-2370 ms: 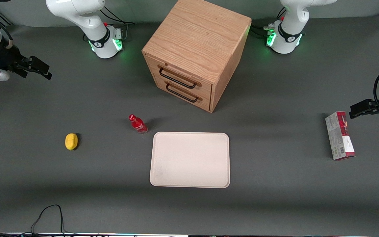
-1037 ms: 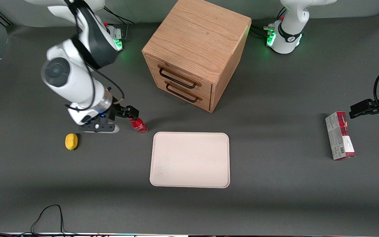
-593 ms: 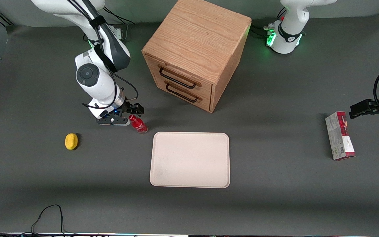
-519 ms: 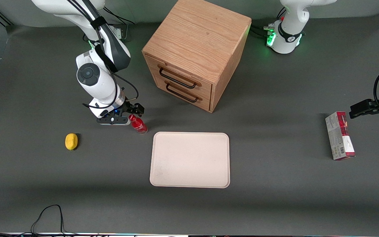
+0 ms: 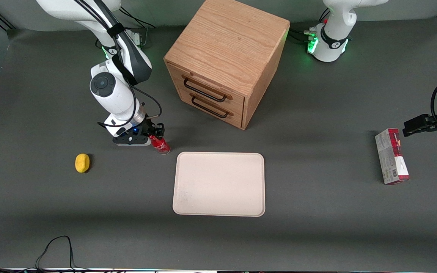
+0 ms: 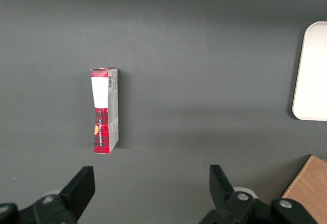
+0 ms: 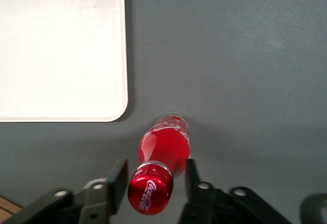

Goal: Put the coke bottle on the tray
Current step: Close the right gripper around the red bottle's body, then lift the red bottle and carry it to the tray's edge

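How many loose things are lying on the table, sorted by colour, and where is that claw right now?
Red: 2, the coke bottle and a red-and-grey carton.
Yellow: 1, a lemon-like object.
Cream-white: 1, the tray.
Wood brown: 1, a drawer cabinet.
Total: 5.
The claw is open, its fingers on either side of the bottle's cap.

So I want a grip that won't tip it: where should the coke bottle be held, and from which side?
Grip the coke bottle at its narrow neck under the cap, coming from above: it stands upright, and the hand already straddles it, open.
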### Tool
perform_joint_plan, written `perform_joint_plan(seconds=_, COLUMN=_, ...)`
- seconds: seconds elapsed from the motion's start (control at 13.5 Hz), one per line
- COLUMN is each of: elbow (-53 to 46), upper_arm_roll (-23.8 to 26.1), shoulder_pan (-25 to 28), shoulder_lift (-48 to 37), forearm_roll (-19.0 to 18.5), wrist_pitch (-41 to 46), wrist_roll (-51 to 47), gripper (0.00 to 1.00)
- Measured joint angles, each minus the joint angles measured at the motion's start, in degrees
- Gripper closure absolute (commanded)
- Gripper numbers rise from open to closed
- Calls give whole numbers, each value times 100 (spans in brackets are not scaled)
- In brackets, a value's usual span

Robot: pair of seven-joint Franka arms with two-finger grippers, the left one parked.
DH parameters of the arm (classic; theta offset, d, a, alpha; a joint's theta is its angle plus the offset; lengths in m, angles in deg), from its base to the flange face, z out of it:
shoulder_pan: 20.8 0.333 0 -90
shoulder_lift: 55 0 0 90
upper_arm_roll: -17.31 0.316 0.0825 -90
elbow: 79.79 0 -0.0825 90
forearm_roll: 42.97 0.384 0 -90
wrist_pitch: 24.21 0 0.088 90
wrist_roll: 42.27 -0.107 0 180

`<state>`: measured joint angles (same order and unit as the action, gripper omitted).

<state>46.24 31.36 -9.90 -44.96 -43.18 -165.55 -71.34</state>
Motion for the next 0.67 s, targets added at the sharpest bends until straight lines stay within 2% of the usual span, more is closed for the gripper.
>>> perform_joint_plan(seconds=0.15, elbow=-6, upper_arm_roll=-2, shoulder_pan=-13, shoulder_lift=-6, forearm_roll=-24, wrist_pitch=-5, wrist_roll=-4, gripper=90)
perform_joint_plan(seconds=0.37, elbow=-151, upper_arm_roll=-1, shoulder_pan=-13, shoulder_lift=0, forearm_roll=-24, wrist_pitch=67, wrist_roll=-4, gripper=90)
perform_joint_plan(seconds=0.52, elbow=-699, upper_arm_roll=-1, shoulder_pan=-13, shoulder_lift=19, forearm_roll=-24, wrist_pitch=675, wrist_roll=-6, gripper=90)
perform_joint_plan(seconds=0.67, elbow=-1668, upper_arm_roll=2, shoulder_pan=-13, shoulder_lift=104, forearm_roll=-24, wrist_pitch=1664, wrist_roll=-9, gripper=89)
